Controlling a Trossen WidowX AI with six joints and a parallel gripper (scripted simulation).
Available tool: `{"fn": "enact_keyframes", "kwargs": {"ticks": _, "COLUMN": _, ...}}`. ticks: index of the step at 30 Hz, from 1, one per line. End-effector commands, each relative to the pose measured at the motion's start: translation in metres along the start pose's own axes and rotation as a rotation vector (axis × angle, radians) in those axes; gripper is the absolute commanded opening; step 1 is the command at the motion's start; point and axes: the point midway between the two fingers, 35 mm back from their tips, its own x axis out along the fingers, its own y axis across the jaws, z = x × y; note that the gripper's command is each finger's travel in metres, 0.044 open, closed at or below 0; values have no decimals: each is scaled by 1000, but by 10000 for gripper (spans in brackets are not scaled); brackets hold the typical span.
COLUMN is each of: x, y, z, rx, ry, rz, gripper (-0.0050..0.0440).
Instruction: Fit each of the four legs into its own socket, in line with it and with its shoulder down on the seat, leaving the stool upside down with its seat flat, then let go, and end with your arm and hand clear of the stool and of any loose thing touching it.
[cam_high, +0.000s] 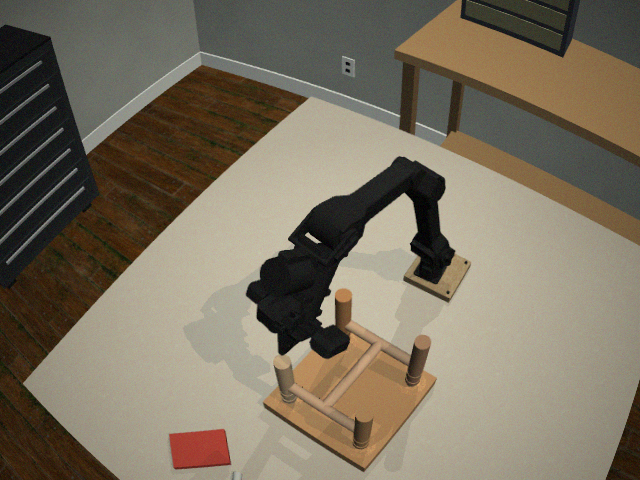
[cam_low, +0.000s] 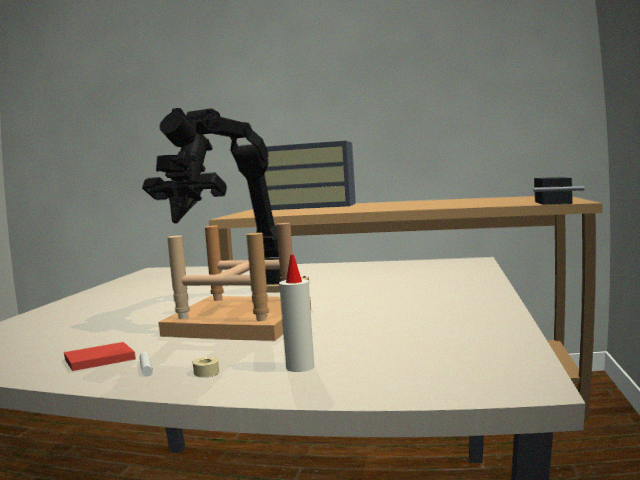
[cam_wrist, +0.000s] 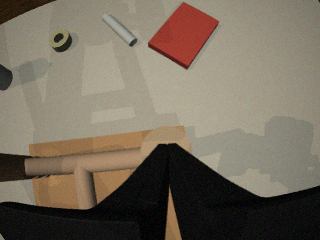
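My gripper (cam_high: 283, 352) (cam_low: 176, 221) (cam_wrist: 167, 152) is shut and empty, a little above the top of the pale leg (cam_high: 284, 379) (cam_low: 177, 263) (cam_wrist: 165, 135). The seat (cam_high: 382, 403) (cam_low: 222, 330) (cam_wrist: 55, 192) lies flat, underside up. An orange leg (cam_high: 343, 310) (cam_low: 212, 253), a reddish-brown leg (cam_high: 418, 361) (cam_low: 284, 242) and a brown leg (cam_high: 363, 428) (cam_low: 256, 273) also stand at its corners. The H-shaped stretcher (cam_high: 353, 375) (cam_low: 219, 280) (cam_wrist: 110, 160) joins the legs. In the exterior view, narrow tenon shows below the shoulders of the pale, orange and brown legs; the reddish-brown leg's foot is hidden.
A red block (cam_high: 200, 449) (cam_low: 99, 355) (cam_wrist: 184, 35), a grey cylinder (cam_high: 236, 475) (cam_low: 146, 363) (cam_wrist: 119, 29) and a tape roll (cam_low: 205, 368) (cam_wrist: 65, 46) lie in front of the stool. A red-tipped white bottle (cam_low: 297, 325) stands near it. My arm's base (cam_high: 452, 284) is behind the stool.
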Motion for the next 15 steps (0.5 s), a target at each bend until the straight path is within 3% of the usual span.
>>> {"fn": "enact_keyframes", "kwargs": {"ticks": 1, "x": -6, "y": 15, "z": -7, "rx": -37, "ry": 16, "rz": 15, "gripper": 0}}
{"fn": "enact_keyframes", "kwargs": {"ticks": 3, "x": -18, "y": 40, "z": -21, "rx": -103, "ry": 42, "rz": 42, "gripper": 0}}
{"fn": "enact_keyframes", "kwargs": {"ticks": 11, "x": -50, "y": 95, "z": -62, "rx": -258, "ry": 118, "rz": 110, "gripper": 0}}
{"fn": "enact_keyframes", "kwargs": {"ticks": 15, "x": -59, "y": 108, "z": -75, "rx": -294, "ry": 143, "rz": 129, "gripper": 0}}
